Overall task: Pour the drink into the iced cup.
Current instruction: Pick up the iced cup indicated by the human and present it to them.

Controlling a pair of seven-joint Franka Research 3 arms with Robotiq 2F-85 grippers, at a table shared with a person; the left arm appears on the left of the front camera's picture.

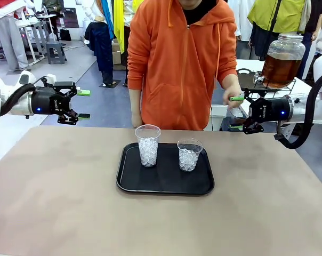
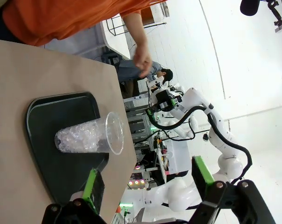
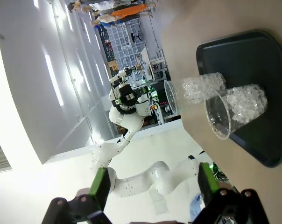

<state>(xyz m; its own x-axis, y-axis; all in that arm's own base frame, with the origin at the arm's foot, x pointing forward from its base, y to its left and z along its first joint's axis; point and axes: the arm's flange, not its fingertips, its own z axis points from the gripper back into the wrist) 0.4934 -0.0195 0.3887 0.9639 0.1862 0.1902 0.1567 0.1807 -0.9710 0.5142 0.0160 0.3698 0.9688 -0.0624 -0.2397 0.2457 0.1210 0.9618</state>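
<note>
**A:** On the tray, front view, the tall cup and short cup hold only ice. The drink sits in its jar, far right, well behind the table. Nothing is poured yet.

**B:** The arms?

**A:** The left gripper and right gripper hover level at either side, jaws spread, empty.

**B:** Left wrist view?

**A:** Jaws wide, the tall cup ahead.

**B:** Right wrist?

**A:** Jaws wide again, both cups beyond.

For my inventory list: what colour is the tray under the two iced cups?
Black. The tray shows best in the front view.
</note>
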